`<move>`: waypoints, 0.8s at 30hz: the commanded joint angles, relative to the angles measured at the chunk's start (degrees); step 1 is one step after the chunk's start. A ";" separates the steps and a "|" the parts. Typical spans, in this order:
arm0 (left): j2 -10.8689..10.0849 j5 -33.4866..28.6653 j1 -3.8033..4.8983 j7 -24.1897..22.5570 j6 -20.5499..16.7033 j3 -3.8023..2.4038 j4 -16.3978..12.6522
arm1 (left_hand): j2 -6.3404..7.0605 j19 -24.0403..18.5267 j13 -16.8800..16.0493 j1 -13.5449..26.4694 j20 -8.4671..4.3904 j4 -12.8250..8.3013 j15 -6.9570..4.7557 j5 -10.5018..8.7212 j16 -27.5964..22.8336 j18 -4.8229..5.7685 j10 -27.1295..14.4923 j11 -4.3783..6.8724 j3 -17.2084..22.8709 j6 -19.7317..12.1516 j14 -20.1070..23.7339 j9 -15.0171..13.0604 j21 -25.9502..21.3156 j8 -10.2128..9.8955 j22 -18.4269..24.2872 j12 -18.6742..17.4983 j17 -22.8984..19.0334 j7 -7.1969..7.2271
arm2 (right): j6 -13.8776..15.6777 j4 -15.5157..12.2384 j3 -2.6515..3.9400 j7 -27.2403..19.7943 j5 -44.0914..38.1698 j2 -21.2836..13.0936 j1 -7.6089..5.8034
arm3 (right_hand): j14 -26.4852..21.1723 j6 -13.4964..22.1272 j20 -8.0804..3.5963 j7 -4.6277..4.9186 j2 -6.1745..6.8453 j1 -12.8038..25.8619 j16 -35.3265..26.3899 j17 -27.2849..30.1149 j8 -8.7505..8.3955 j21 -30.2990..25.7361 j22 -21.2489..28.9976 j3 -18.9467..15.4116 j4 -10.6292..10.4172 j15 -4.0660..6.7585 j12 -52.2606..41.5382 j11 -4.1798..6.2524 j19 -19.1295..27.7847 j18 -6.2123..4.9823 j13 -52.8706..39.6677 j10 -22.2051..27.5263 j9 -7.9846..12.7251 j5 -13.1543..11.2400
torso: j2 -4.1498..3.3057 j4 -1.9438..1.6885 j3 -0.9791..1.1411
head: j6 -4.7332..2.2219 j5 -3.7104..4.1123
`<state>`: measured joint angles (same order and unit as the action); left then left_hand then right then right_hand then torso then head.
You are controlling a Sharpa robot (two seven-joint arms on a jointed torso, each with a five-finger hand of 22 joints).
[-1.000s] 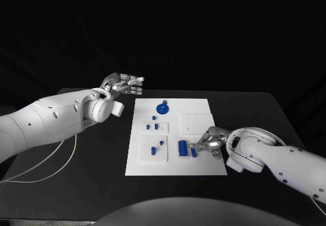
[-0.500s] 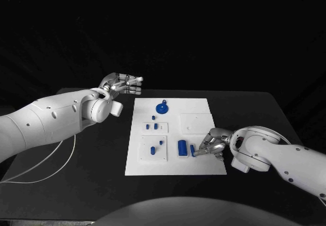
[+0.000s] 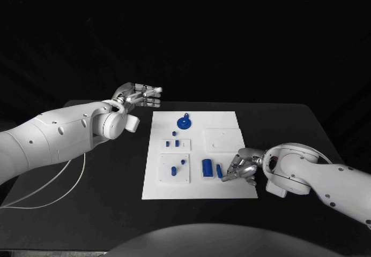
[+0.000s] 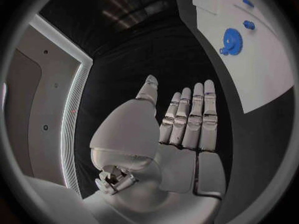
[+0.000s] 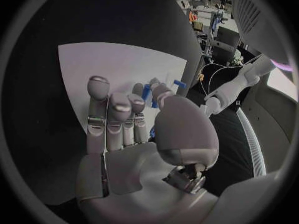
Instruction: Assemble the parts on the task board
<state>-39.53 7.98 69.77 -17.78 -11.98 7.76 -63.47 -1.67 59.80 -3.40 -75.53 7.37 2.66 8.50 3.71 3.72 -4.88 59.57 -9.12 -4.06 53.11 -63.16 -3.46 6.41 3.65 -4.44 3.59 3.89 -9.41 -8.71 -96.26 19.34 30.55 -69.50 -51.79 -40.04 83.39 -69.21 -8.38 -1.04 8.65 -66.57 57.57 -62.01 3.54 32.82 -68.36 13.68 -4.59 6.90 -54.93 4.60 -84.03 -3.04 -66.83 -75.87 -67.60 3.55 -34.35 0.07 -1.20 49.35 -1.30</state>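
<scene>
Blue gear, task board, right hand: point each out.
blue gear (image 3: 185,123), head view, on its round face.
task board (image 3: 224,119), head view, on a bare far part.
right hand (image 3: 241,167), head view, on its middle.

No readable text, label, brand, number or sign showing anywhere: none on task board (image 3: 220,190), none on blue parts, none on either arm or hand.
</scene>
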 commanded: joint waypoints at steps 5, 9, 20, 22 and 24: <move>0.01 0.10 -0.07 -0.23 0.74 -0.04 -0.18 | 0.26 -0.22 0.07 0.43 0.36 0.21 -0.13 -0.08 -0.17 -0.49 -0.49 -0.08 0.07 -0.27 0.36 0.06 0.11 -0.14 0.06 -0.12 0.04 0.02 | -0.51 0.20 0.01 -0.05 -0.34 0.17 0.06 | 0.12 -0.54 0.26 -0.07 -0.49 0.41 -0.06 0.08 0.17 -0.13 -0.09 0.24 -0.78 -0.03 -0.26 -0.31 -2.60 0.18 0.06 -0.03 -0.08 -0.04 | 0.02 -0.06 -0.08 | 0.28 0.08; 0.01 0.10 -0.07 -0.21 0.77 -0.04 -0.20 | 0.26 -0.22 0.07 0.43 0.36 0.21 -0.13 -0.08 -0.17 -0.49 -0.49 -0.08 0.07 -0.27 0.36 0.06 0.11 -0.14 0.06 -0.12 0.04 0.02 | 0.04 0.41 0.01 0.48 -0.47 0.28 0.06 | 0.13 -0.55 0.25 -0.09 -0.75 0.52 -0.01 0.06 0.17 -0.08 -0.11 0.45 -0.96 -0.02 -0.31 -0.29 -2.61 0.19 0.04 -0.08 -0.11 -0.05 | 0.02 -0.08 -0.11 | 0.34 0.02; 0.01 0.10 -0.07 -0.17 0.75 -0.04 -0.24 | 0.26 -0.22 0.07 0.43 0.36 0.21 -0.13 -0.08 -0.17 -0.49 -0.49 -0.08 0.07 -0.27 0.36 0.06 0.11 -0.14 0.06 -0.12 0.04 0.02 | 2.09 1.30 0.00 2.08 -2.10 1.42 0.05 | 0.13 -0.44 0.24 -0.21 -1.96 0.86 0.01 0.21 0.16 -0.17 -0.05 1.74 -0.35 -0.02 -0.40 -0.26 -2.62 0.26 0.08 -0.22 -0.08 -0.14 | 0.02 -0.03 -0.04 | 0.63 -0.10; 0.02 0.10 -0.07 -0.16 0.75 -0.04 -0.23 | 0.28 -0.27 0.07 0.44 0.38 0.31 -0.10 -0.04 -0.19 -0.48 -0.48 -0.07 0.17 -0.23 0.43 0.05 0.08 -0.13 0.07 -0.12 0.03 0.02 | 2.50 1.54 -0.01 2.41 -2.42 1.76 0.05 | 0.11 -0.45 0.21 -0.25 -1.86 0.74 0.00 0.27 0.16 -0.10 -0.07 3.03 -0.11 0.01 -0.41 -0.20 -2.62 0.28 0.09 -0.25 0.04 -0.51 | 0.00 -0.03 -0.04 | 0.58 -0.01; 0.03 0.10 -0.07 -0.16 0.76 -0.04 -0.23 | 0.28 -0.27 0.07 0.44 0.38 0.31 -0.10 -0.04 -0.19 -0.48 -0.48 -0.07 0.17 -0.23 0.43 0.05 0.08 -0.13 0.07 -0.12 0.03 0.02 | 2.80 1.69 -0.01 2.68 -2.65 2.05 0.05 | 0.10 -0.42 0.12 -0.30 -1.53 0.37 0.02 0.23 0.14 -0.18 -0.03 4.29 0.09 0.09 -0.41 -0.14 -2.61 0.33 0.06 -0.30 0.20 -0.73 | -0.01 -0.03 -0.03 | 0.57 -0.01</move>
<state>-39.58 7.99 69.76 -17.68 -11.94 7.76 -63.55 -1.67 59.59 -3.40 -75.53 7.58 2.66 8.50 3.71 3.72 -4.88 59.57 -9.11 -4.06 53.11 -63.16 -3.46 6.41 3.65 -4.44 3.59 3.89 -9.41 -7.04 -94.67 19.34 32.13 -70.65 -49.94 -40.05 83.33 -69.41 -8.38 -1.25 7.23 -65.76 57.57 -61.79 3.53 32.82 -68.41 17.59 -4.52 6.83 -55.15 4.60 -84.03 -3.03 -66.80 -75.87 -67.48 3.05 -34.33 0.02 -1.25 49.94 -1.36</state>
